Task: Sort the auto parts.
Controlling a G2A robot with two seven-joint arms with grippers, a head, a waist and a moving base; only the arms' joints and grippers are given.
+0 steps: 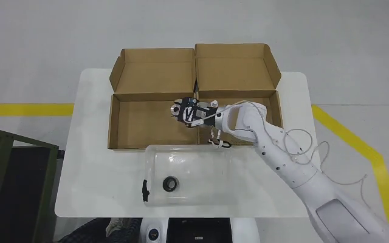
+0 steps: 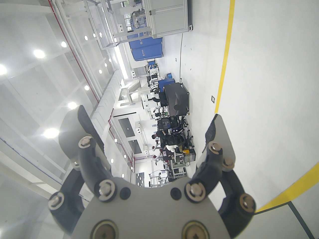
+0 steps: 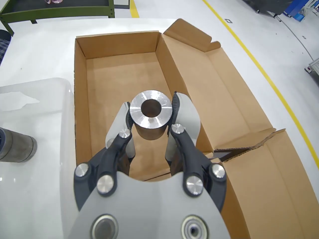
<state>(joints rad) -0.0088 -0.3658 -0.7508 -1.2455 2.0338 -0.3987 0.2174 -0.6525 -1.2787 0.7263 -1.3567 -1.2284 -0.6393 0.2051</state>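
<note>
Cut off at the picture's edge: grey metal cylinder (image 3: 15,146) in clear bin (image 3: 37,88). Too small to name: slim black part (image 1: 144,190).

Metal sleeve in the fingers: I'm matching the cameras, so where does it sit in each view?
Top view: metal sleeve over the left cardboard box.
Right wrist view: sleeve centre, clamped between the fingers.
Left wrist view: faces the room instead.
Shared landmark: that box.
</note>
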